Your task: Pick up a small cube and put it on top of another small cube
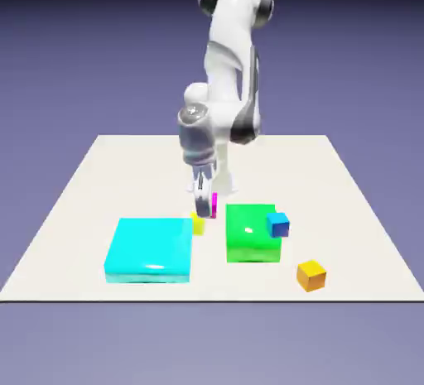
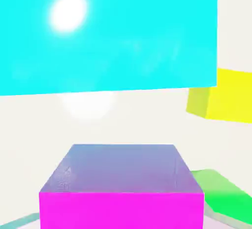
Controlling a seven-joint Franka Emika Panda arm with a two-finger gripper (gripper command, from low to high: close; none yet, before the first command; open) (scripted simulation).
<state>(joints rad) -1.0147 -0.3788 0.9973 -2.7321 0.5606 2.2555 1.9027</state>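
The claw (image 1: pixel 204 213) was clamped on the magenta cube (image 1: pixel 214 205), which sat between its fingertips, near the yellow cube (image 1: pixel 197 223) and beyond the cyan block (image 1: pixel 151 250).

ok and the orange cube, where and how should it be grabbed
Best from straight above, I'd say, closing on two opposite upright sides of the orange cube. It sits flat with its top uncovered and nothing touching its sides. It is turned at an angle to the table edge, so the jaws should turn to match.
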